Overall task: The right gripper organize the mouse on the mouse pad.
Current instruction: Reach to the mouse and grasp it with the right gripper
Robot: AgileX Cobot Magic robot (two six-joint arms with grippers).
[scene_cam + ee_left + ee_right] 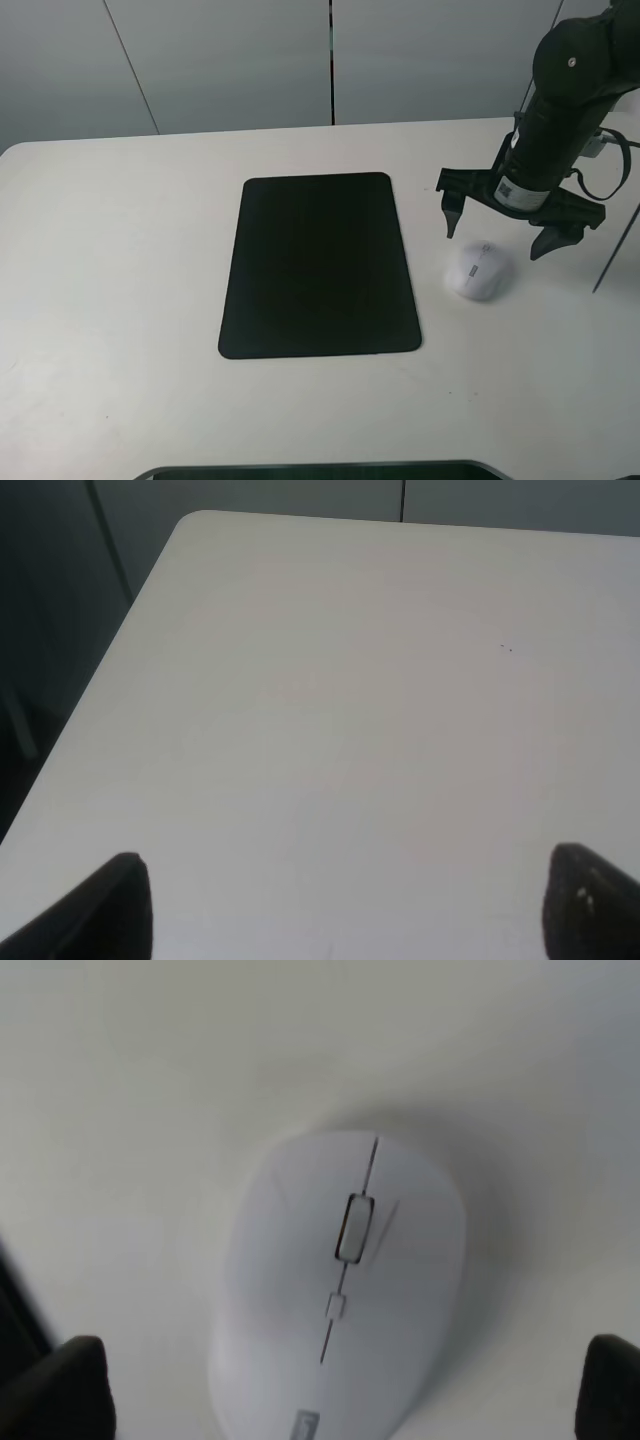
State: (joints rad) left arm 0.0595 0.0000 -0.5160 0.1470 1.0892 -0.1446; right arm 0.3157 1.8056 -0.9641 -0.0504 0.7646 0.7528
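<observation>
Exterior high view: the small white oval mouse (478, 270) with its grey wheel lies on the desk (120, 300) just right of the mouse pad (320, 265). Its long axis runs at a slant to the pad's long sides, wheel end farther away. The right gripper (497, 243) hangs spread wide over it, holding nothing.

You have bare table (435, 305) between the mouse (477, 270) and the mouse pad (320, 265); the right gripper (496, 245) hangs over the mouse, jaws wide.
</observation>
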